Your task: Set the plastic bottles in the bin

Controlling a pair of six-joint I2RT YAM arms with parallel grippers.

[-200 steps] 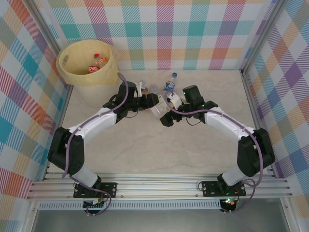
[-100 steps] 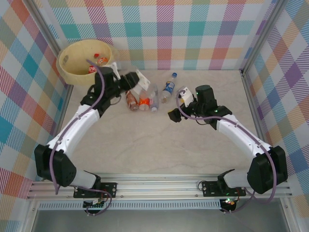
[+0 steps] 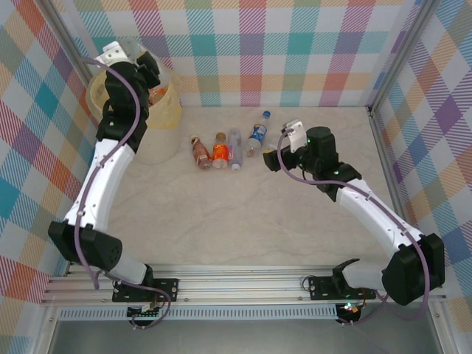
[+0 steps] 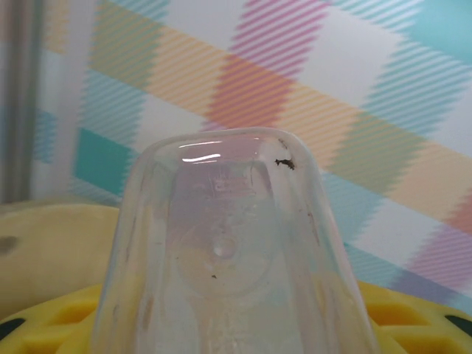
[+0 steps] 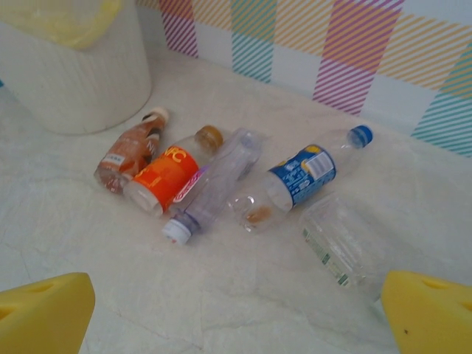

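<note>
Left arm has swung from table up to bin [image 3: 167, 112]; left gripper [image 3: 146, 74] now above rim, clamped narrow on clear bottle [image 4: 221, 243]. Right gripper [image 3: 273, 157] gaping, empty. Blue-label bottle [image 3: 257, 134] at its 11 o'clock, long axis 1-to-7. I judge right arm nearer.

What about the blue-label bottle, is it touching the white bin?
Apart. The top external view shows three bottles lying between the blue-label bottle and the bin.
</note>
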